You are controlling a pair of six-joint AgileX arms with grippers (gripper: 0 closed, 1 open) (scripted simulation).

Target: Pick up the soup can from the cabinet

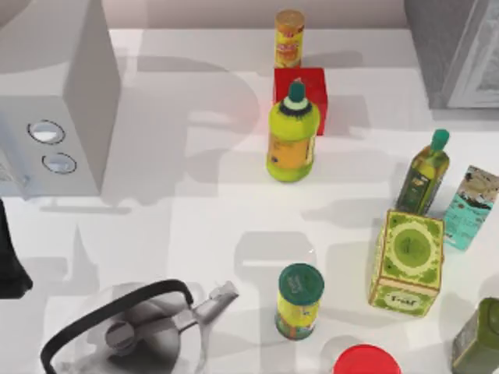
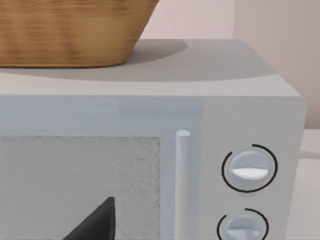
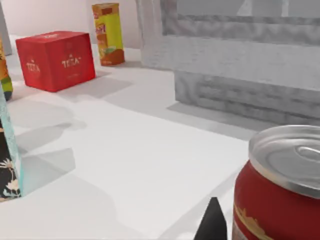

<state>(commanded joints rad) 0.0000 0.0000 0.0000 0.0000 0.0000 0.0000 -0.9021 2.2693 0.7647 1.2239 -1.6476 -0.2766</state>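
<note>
- Top view: on the white worktop (image 1: 195, 226) a microwave (image 1: 58, 117) stands far left, a kettle (image 1: 140, 331) near left. A yellow bottle (image 1: 292, 140) stands mid-worktop before a red box (image 1: 308, 86). A green-lidded can (image 1: 299, 300) sits near centre. The left arm (image 1: 12, 257) is at the left edge.
- Left wrist view: the left tool (image 2: 95, 222) faces the microwave door (image 2: 80, 185); a basket (image 2: 70, 30) sits on top. Whether its fingers are apart I cannot tell.
- Right wrist view: the right tool (image 3: 212, 222) is right at the red soup can (image 3: 280, 190), near the grey cabinet (image 3: 240, 60). I cannot tell its finger state, nor whether the can is held or stands on the worktop.
</note>
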